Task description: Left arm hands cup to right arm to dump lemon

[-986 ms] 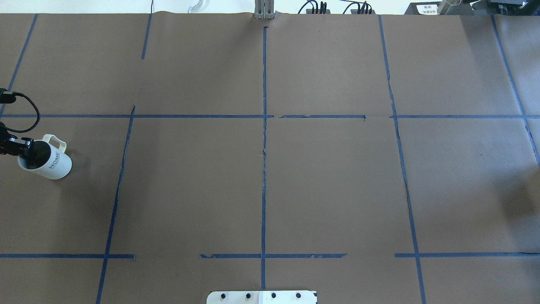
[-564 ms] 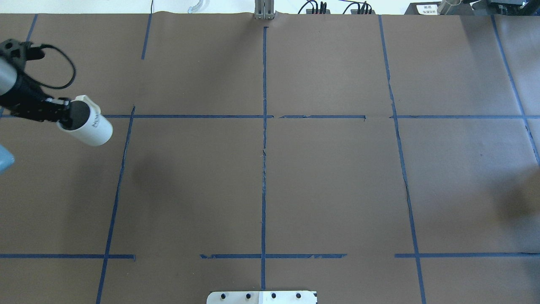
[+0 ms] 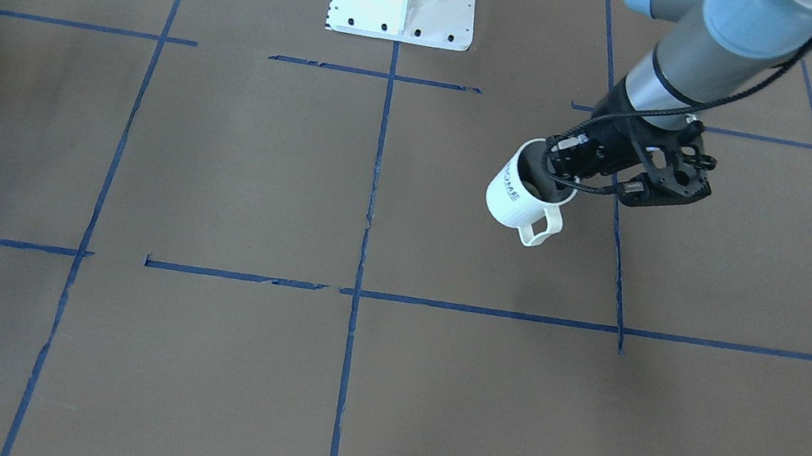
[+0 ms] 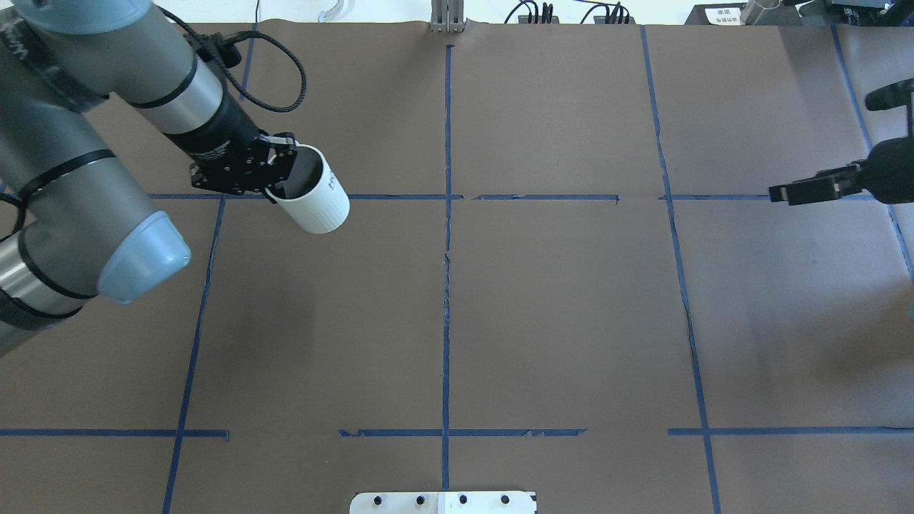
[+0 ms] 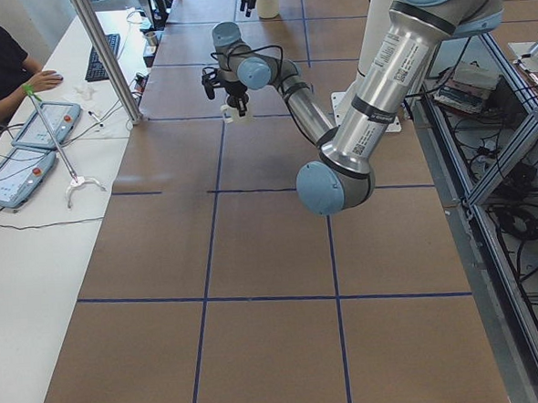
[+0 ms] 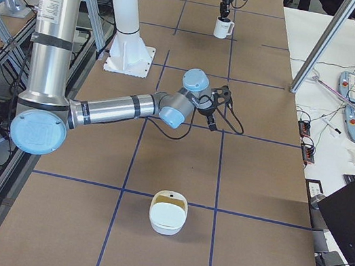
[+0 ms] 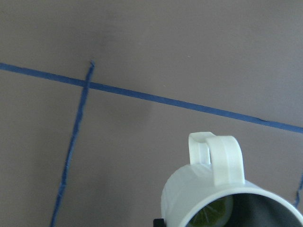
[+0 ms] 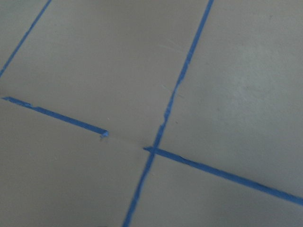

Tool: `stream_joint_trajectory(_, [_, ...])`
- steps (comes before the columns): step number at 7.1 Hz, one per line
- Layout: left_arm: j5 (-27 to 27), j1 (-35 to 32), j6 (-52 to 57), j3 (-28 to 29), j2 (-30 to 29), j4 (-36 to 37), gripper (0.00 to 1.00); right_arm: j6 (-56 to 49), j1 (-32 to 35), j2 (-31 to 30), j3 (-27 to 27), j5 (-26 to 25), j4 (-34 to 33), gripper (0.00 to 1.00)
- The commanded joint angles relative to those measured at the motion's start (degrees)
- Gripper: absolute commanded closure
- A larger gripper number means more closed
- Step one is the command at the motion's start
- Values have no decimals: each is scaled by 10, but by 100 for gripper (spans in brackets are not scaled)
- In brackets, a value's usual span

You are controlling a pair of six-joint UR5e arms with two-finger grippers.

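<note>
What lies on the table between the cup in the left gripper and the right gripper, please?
Between the cup and the right gripper, only brown table paper crossed by blue tape lines, seen in the overhead view.

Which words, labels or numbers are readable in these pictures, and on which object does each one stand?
"HOME": dark letters on the side of the white cup, readable in the front-facing view.
Sticker on the left arm: print too small to read.
White sign beyond the table's far edge: blurred, unreadable.
</note>
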Motion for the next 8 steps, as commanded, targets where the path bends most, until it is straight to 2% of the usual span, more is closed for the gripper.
stream_joint_trajectory(1, [27, 26, -61, 62, -89, 2, 100, 33, -139, 32, 51, -229, 24, 0])
stream_joint_trajectory(3, [36, 40, -62, 140, -173, 48, 100, 33, -236, 83, 52, -356, 24, 1])
stream_joint_trajectory(5, [36, 40, -62, 217, -242, 93, 100, 29, -376, 153, 35, -548, 19, 1])
stream_joint_trajectory(7, [34, 39, -57, 240, -265, 96, 100, 26, -403, 222, -21, -594, 18, 1])
stream_joint_trajectory(8, [29, 44, -57, 238, -269, 96, 100, 26, -420, 250, -45, -645, 19, 1])
